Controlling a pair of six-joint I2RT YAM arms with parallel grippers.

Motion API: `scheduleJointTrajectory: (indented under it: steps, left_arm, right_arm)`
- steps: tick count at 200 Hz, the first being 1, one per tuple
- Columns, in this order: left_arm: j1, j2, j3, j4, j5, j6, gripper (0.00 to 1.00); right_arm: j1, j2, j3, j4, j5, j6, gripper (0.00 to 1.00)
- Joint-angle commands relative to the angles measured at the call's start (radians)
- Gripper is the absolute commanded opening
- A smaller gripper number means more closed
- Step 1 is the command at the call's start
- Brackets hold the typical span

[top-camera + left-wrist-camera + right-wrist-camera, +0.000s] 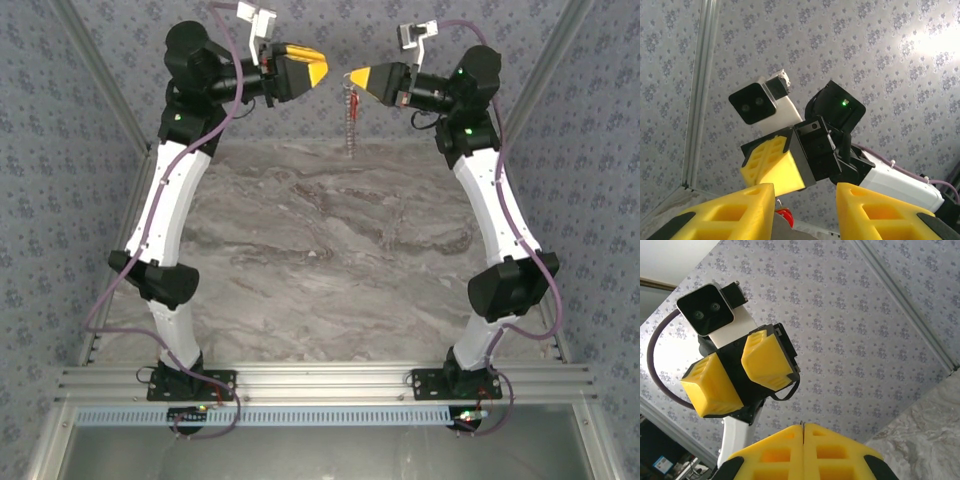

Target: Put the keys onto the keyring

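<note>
Hanging strand: the keyring (350,125) dangles straight down from the tip of the right pincer (354,76), well above the counter (300,260).
Right pincer: in its wrist view the fingers are pressed flat together with a thin sliver at the seam. I take that as a pinch on the keyring's top end.
Left pincer (322,70): jaws apart, holding nothing, facing the right tip from just beside it.
Key: a red head (784,214) shows low between my left fingers, just under the right pincer. I can't tell whether it is threaded on the loop.
Risk, slip: the pinch is slim, so a nudge from the left could pull the loop free and drop everything.
Risk, collision: the tips are very near, and a small overshoot would knock them together.
Risk, swing: the strand hangs free, so a quick move would set it swaying and my left grab could miss.
</note>
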Motion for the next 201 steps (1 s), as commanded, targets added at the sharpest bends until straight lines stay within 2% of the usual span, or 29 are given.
scheduleJointTrajectory:
  steps: [1,164,201]
  left_arm:
    - [-0.013,0.020,0.015,-0.067,0.034,0.050,0.37]
    - [-0.046,0.061,0.055,-0.096,0.029,0.051,0.32]
    - [-0.052,0.070,0.074,-0.106,0.027,0.052,0.27]
  right_arm:
    - [0.009,-0.015,0.025,0.024,-0.045,-0.002,0.00]
    - [0.043,-0.019,0.015,0.108,-0.034,0.054,0.00]
    - [0.044,-0.021,0.002,0.142,-0.035,0.082,0.00]
